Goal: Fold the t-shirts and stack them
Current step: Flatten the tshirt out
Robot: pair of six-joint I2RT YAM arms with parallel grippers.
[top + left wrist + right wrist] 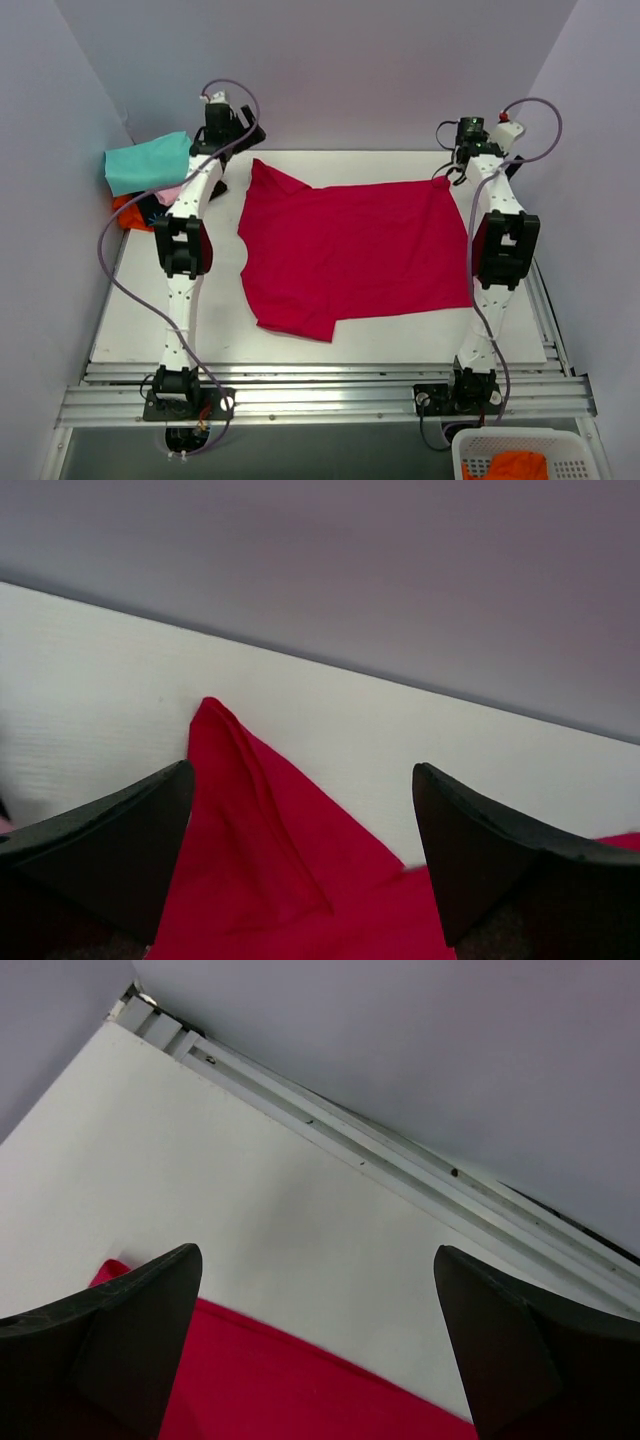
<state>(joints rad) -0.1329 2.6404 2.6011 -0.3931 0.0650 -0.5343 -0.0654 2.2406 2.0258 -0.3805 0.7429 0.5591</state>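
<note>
Large crimson-red cloth t-shirt (350, 250): lying flat on white table (400, 340), not yet folded.
Left gripper (302, 780): hanging spread, holding nothing.
Right gripper (318, 1260): hanging spread, holding nothing.
Remaining: folding, stacking beside folded teal shirt (148, 165).

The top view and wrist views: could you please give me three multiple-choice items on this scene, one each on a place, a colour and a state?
1. Where does the teal t-shirt lie? A) far left corner B) near right corner C) table centre
2. What colour is the spread-out t-shirt on the table? A) black B) crimson red C) white
3. How are the left gripper and right gripper? A) both open B) both shut C) only left open
Answers: 1 A, it sits at the far left; 2 B, red cloth covers the middle; 3 A, wrist views show jaws wide apart, holding nothing.
</note>
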